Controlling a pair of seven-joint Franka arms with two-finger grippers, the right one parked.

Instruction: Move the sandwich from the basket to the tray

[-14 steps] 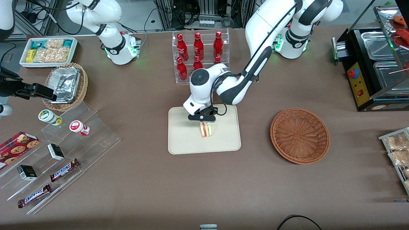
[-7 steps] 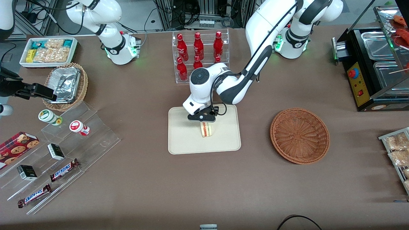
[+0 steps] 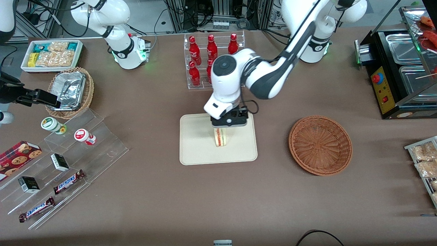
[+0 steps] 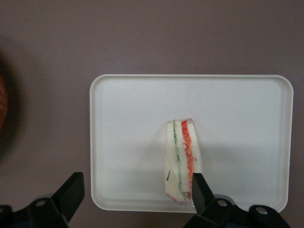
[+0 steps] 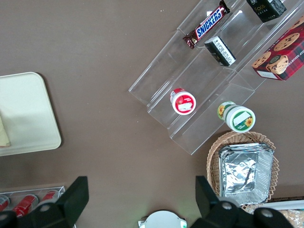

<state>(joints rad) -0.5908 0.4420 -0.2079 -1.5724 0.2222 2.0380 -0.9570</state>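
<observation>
The sandwich (image 3: pixel 221 137) stands on its edge on the cream tray (image 3: pixel 198 147), near the tray's middle, with red and green filling showing. My left gripper (image 3: pixel 227 125) hangs straight above it, lifted clear of the bread. In the left wrist view the gripper (image 4: pixel 137 184) is open, its two black fingers (image 4: pixel 71 191) wide apart and nothing between them. From up there the sandwich (image 4: pixel 183 159) shows beside one finger, resting on the tray (image 4: pixel 128 118). The reddish-brown basket (image 3: pixel 320 145) sits empty beside the tray, toward the working arm's end.
A clear rack of red bottles (image 3: pixel 213 58) stands farther from the front camera than the tray. A tiered acrylic shelf with snacks (image 3: pixel 65 153), a tan basket with a foil container (image 3: pixel 70 92) and a white bin (image 3: pixel 51 54) lie toward the parked arm's end. A black food warmer (image 3: pixel 399 68) stands at the working arm's end.
The left arm has risen and its gripper has lifted away from the sandwich, shifting slightly toward the basket. The sandwich stays where it was on the tray.
</observation>
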